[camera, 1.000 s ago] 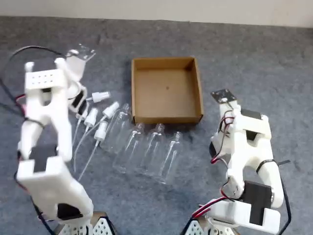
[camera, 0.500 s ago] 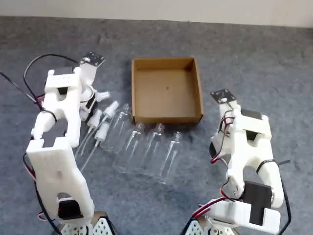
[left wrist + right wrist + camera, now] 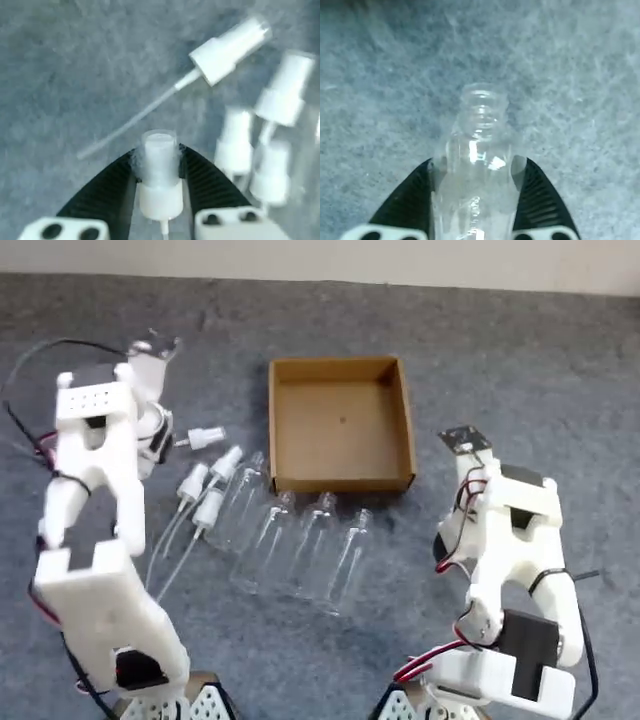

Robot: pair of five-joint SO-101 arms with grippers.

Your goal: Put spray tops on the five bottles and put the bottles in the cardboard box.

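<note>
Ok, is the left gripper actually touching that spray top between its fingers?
Touching. In the left wrist view, both black fingers of the left gripper press against the sides of the spray top, with no gap.

No writing, label, number or sign can be read anywhere. The cardboard box [image 3: 340,481] at upper centre of the high view is plain brown card. The nearest spray top [image 3: 160,170] in the left wrist view is plain white, and the bottle [image 3: 480,150] in the right wrist view is unmarked and clear.
</note>
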